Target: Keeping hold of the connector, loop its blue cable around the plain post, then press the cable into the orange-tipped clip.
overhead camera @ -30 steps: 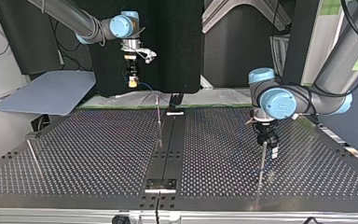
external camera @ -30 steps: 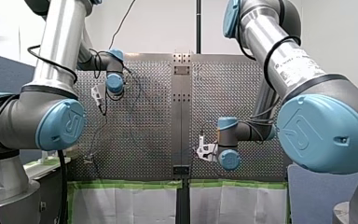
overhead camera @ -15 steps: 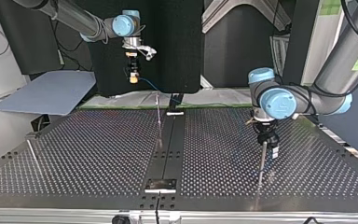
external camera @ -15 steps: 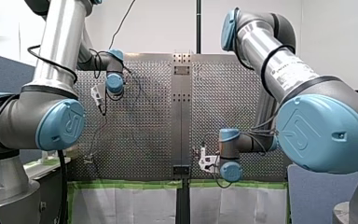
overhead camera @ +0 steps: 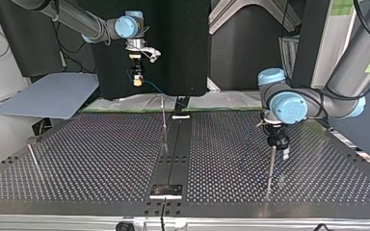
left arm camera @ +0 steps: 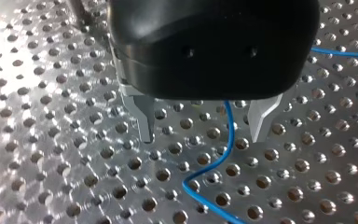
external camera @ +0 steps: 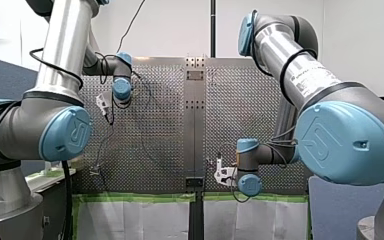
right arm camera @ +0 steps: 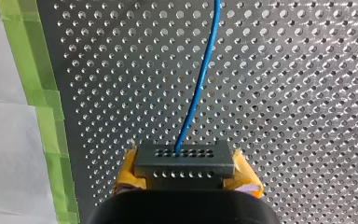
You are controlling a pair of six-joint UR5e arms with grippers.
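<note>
In the right wrist view my right gripper is shut, its yellow pads clamping a grey connector. The blue cable runs straight ahead from the connector over the perforated plate. In the top view that gripper hangs high above the table's far edge, the cable trailing down from it. My left gripper is open low over the plate, and the cable lies loose between its metal fingers. In the top view my left gripper sits right beside the top of a thin metal post.
Another thin post stands near the table's middle seam and a third at the top view's left. Green tape and white sheeting border the plate edge beside my right gripper. A dark centre strip splits the table.
My right gripper has carried the connector toward the taped table edge, downward in the front view and slightly higher in the top view. My left gripper shifted only a little beside its post.
</note>
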